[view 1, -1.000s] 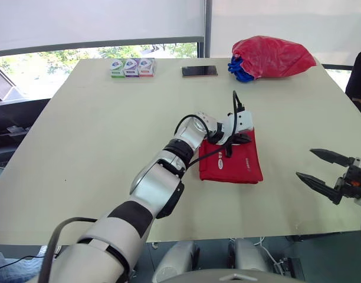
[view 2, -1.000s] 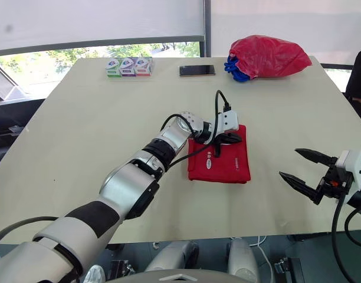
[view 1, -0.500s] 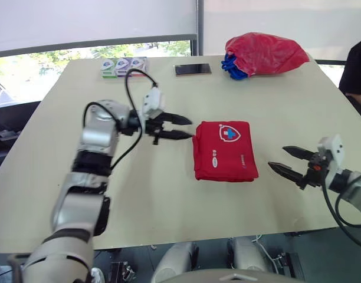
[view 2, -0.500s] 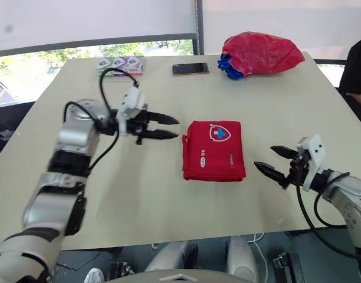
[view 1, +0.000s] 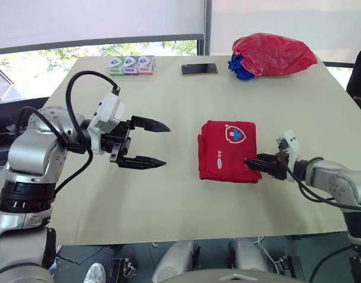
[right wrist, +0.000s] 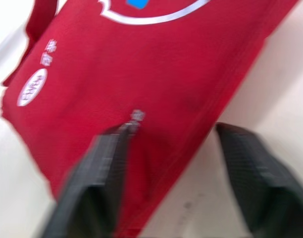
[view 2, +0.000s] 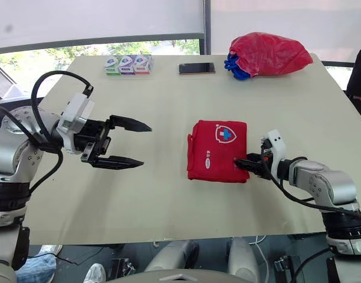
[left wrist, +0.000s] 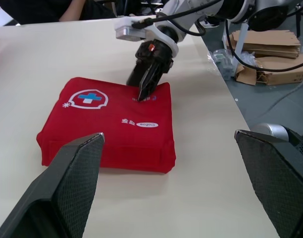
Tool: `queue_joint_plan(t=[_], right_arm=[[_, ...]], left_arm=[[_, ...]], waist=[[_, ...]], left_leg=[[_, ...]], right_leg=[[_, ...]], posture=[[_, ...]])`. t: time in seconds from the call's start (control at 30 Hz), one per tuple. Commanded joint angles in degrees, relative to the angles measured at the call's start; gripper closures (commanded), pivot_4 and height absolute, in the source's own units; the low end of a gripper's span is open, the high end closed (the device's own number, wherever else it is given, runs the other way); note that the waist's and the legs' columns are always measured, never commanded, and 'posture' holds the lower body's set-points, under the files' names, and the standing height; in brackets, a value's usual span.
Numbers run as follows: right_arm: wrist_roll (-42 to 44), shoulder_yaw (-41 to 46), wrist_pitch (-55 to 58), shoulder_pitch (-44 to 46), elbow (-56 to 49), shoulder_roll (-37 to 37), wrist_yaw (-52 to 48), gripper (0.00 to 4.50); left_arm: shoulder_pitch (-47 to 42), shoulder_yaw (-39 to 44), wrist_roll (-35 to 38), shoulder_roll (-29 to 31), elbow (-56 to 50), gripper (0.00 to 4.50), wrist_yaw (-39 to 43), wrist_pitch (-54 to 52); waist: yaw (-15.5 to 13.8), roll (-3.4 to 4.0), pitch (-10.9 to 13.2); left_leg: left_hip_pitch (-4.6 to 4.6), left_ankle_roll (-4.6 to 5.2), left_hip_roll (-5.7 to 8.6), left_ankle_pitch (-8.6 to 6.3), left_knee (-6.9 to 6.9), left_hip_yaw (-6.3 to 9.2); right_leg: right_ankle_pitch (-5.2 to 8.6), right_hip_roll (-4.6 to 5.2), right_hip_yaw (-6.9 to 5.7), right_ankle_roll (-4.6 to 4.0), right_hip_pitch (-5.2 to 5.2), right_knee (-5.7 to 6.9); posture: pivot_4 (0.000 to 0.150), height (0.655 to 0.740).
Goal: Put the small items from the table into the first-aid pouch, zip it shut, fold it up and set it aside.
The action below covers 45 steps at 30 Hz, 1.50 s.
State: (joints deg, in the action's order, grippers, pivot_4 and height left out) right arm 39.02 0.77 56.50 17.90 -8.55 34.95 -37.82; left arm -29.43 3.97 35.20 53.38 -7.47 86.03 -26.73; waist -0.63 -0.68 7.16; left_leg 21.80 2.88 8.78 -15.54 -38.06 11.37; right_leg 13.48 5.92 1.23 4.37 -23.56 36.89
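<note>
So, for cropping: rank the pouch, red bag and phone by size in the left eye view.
1. Red bag and pouch: about alike; the bag lies farther off, so unsure.
2. phone: smallest.

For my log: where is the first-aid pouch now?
In the left eye view the first-aid pouch lies on the table, right of centre, with the right pincer at its near right corner.

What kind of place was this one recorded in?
Probably an office or lab room: a large pale table beside a window with roller blinds and trees outside, a phone on the table, and cardboard boxes on the floor nearby.
</note>
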Motion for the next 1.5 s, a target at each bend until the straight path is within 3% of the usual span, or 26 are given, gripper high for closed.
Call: queue_joint_plan(t=[0.03, 0.1, 0.43, 0.57, 0.87, 1.0, 1.27, 1.4, 1.5], right_arm=[[1.5, -0.2, 2.1, 0.3, -2.0, -2.2, 0.8, 3.73], [2.1, 2.1, 2.4, 0.3, -1.9, -3.9, 2.4, 4.47], [3.2, 26.8, -9.4, 9.4, 8.1, -19.8, 30.6, 4.47], [3.6, 37.0, -19.7, 16.4, 13.7, -25.2, 44.6, 4.47], [4.3, 37.3, -22.0, 17.1, 15.4, -26.7, 48.8, 4.47], [5.4, 36.5, -20.2, 15.3, 13.5, -26.8, 49.1, 3.13], [8.7, 34.9, -15.6, 11.6, 8.4, -26.9, 50.8, 3.13], [10.9, 32.3, -10.7, 6.4, 0.9, -26.5, 50.8, 1.92], [11.5, 27.9, -6.9, 0.6, -6.1, -24.1, 47.4, 0.57]], left_arm=[[0.2, 1.6, 1.0, 0.7, -2.5, 0.00, -1.5, -0.6], [0.2, 1.8, 0.9, 0.6, -2.6, 0.00, -2.2, -0.9], [-2.2, 0.4, -0.3, -0.4, -0.7, 0.00, -4.0, -0.3], [-4.2, -0.3, -1.1, -1.5, 0.5, 0.00, -4.3, 0.6], [-7.4, 0.3, -1.9, -4.5, 2.5, 0.00, -8.9, -0.1], [-8.9, 0.6, -2.6, -5.8, 4.2, 0.00, -13.0, -1.4], [-8.6, 0.7, -1.9, -5.9, 4.4, 0.00, -14.5, -1.9], [-5.8, 1.2, -2.9, -5.3, 4.1, 0.00, -14.7, -0.6], [-2.6, 2.2, -4.1, -5.0, 3.2, 0.00, -16.7, 0.2]], waist=[[0.2, 0.00, 0.0], [0.5, -0.01, 0.0], [0.7, 0.24, 0.1], [1.1, 0.28, 0.2], [3.2, 0.33, 0.2], [3.2, 0.34, 0.2], [3.1, 0.35, 0.2], [3.1, 0.36, 0.2], [3.0, 0.42, 0.1]], left_leg=[[-0.02, 0.00, -0.02, 0.00, 0.02, -0.03], [-0.04, -0.01, -0.05, 0.00, 0.05, -0.02], [-0.04, -0.04, 0.03, 0.02, 0.20, -0.07], [-0.07, -0.07, 0.02, 0.03, 0.28, -0.10], [-0.19, -0.16, -0.04, 0.11, 0.62, -0.17], [-0.22, -0.16, -0.06, 0.11, 0.66, -0.17], [-0.22, -0.16, -0.04, 0.11, 0.65, -0.19], [-0.22, -0.15, -0.04, 0.11, 0.65, -0.20], [-0.27, -0.15, -0.06, 0.11, 0.75, -0.19]], right_leg=[[0.00, 0.00, 0.03, 0.00, 0.00, 0.00], [0.00, 0.00, 0.03, -0.01, 0.00, 0.00], [-0.02, -0.09, 0.06, -0.03, -0.06, -0.03], [-0.02, -0.10, 0.10, -0.03, -0.07, -0.03], [-0.01, -0.09, 0.26, -0.04, -0.10, -0.01], [-0.01, -0.12, 0.28, -0.04, -0.11, -0.01], [-0.01, -0.12, 0.30, -0.04, -0.10, -0.01], [-0.01, -0.12, 0.32, -0.04, -0.10, -0.02], [-0.01, -0.13, 0.34, -0.04, -0.11, -0.04]], posture=[[0.150, 0.7400], [0.150, 0.7400], [0.150, 0.7400], [0.150, 0.7400], [0.150, 0.7400], [0.150, 0.7400], [0.150, 0.7400], [0.150, 0.7400], [0.150, 0.7400]])
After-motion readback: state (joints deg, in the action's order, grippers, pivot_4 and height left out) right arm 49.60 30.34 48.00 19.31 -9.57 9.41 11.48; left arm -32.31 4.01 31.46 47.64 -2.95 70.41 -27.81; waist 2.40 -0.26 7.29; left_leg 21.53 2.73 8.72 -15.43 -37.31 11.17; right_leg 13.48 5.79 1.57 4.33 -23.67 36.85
